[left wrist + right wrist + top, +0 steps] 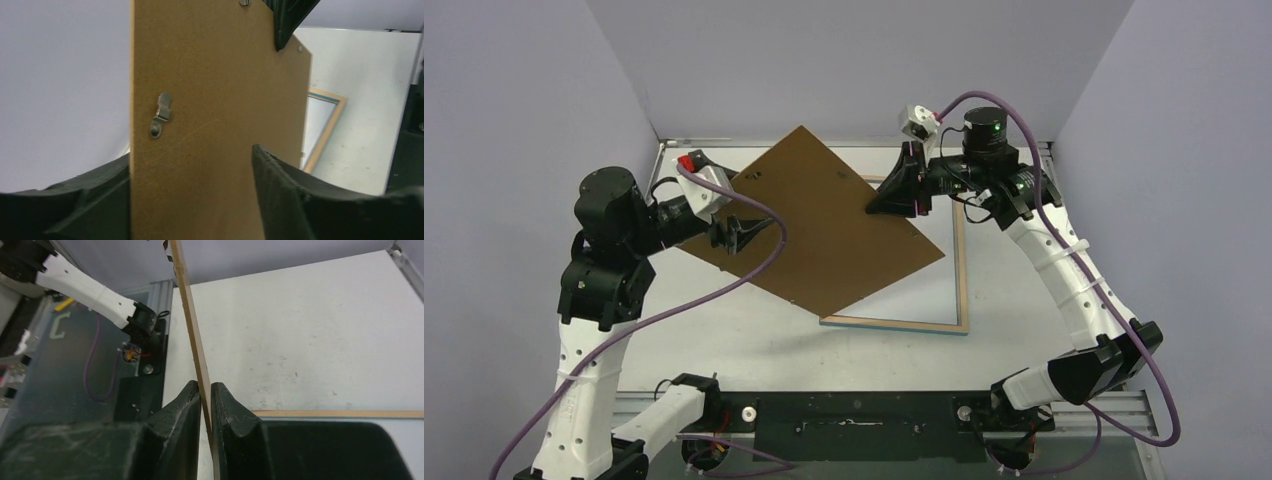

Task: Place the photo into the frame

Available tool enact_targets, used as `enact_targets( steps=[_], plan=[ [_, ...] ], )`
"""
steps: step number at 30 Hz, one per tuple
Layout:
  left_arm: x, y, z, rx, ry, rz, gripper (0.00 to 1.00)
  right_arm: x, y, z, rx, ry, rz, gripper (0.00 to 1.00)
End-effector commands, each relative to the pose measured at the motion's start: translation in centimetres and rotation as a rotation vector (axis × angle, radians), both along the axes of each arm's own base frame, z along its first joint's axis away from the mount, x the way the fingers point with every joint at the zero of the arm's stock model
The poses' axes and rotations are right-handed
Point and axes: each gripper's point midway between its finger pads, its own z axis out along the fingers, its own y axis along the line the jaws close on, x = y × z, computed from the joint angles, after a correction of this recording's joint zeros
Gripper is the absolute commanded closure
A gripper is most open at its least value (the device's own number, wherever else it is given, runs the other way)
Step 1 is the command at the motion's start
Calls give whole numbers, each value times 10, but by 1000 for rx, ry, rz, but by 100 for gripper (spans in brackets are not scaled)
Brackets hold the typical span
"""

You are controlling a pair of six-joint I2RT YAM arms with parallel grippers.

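Note:
A plain brown backing board hangs tilted above the table. My right gripper is shut on its right edge. In the right wrist view both fingers pinch the thin board at the gripper. My left gripper is at the board's left corner, with its jaws open. In the left wrist view its fingers stand apart on either side of the board, at the gripper. The frame lies flat on the table, partly under the board, and its wood-coloured edge shows. The photo is out of view.
A metal turn clip sits on the board's face. The white table is closed in by grey walls at the back and sides. A dark rail with the arm bases runs along the near edge.

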Motion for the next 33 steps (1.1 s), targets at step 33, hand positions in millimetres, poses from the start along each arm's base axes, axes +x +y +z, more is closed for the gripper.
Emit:
enact_targets(
  steps=[33],
  plan=[
    [76, 36, 9, -309, 103, 453, 3, 67, 6, -10, 66, 512, -478, 100]
  ],
)
